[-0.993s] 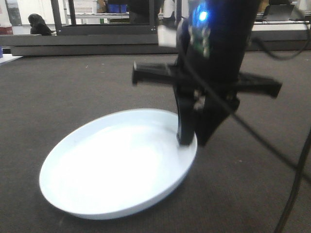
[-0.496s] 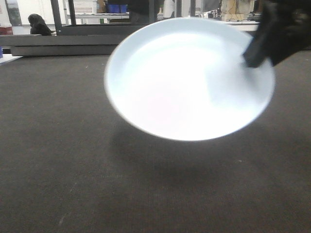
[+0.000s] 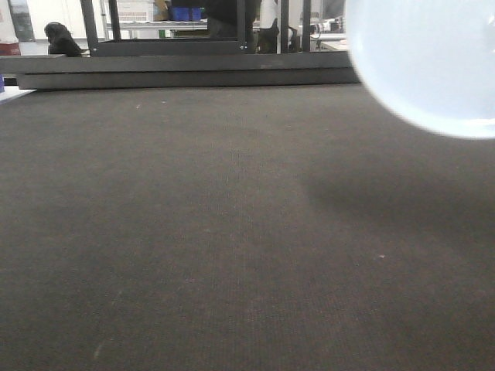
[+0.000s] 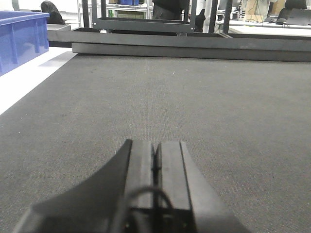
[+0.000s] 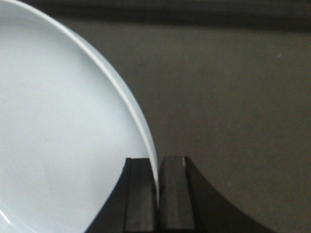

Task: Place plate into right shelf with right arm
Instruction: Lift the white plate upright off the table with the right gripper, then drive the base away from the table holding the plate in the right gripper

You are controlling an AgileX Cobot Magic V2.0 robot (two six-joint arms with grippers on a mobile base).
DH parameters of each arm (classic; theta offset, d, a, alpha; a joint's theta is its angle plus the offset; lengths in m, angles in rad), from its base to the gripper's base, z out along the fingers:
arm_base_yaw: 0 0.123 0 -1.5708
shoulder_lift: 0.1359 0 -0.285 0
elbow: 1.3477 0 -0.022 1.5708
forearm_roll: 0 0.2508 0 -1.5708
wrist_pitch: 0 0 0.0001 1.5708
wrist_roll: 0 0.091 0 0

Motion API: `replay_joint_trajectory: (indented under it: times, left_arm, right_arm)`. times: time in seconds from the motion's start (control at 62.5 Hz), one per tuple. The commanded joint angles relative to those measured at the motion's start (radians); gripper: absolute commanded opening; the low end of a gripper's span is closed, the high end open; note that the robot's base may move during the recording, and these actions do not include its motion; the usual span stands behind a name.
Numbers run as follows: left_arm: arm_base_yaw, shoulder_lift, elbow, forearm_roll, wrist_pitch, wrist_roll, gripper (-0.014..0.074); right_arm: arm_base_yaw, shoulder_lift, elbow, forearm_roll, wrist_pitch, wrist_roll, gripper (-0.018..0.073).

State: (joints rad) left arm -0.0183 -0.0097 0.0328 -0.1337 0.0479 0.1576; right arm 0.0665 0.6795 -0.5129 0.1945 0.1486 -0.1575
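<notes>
Two pincers seen. Right pincer (image 5: 157,167) clenched on plate (image 5: 63,136), rim edge-on between both fingers (image 5: 141,194); hold is at rim only. Left pincer (image 4: 155,160) closed on nothing, low over worktop (image 4: 204,97). Plate in air, clear of worktop, its shadow on worktop below. Handling, by judgement: stiff, glossy so slippery, breakable; light enough for rim pinch, yet apt to swing or slide out. Take rim deep, move slowly. Count: one plate, one blue bin (image 4: 19,39) at worktop's left side. Shelf visible in background behind worktop.
</notes>
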Motion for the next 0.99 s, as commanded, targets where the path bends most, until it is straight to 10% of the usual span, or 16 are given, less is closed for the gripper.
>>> replay_joint_trajectory:
  times: [0.0, 0.977]
  left_arm:
    - [-0.002, -0.010, 0.010, -0.008, -0.090, -0.007, -0.0128]
    - [-0.002, -0.010, 0.010, -0.008, -0.090, -0.007, -0.0128]
  right_arm:
    - [-0.012, -0.099, 0.002, 0.008, -0.111, -0.010, 0.0056]
    - [-0.012, -0.434, 0.098, 0.008, -0.134, -0.010, 0.0056]
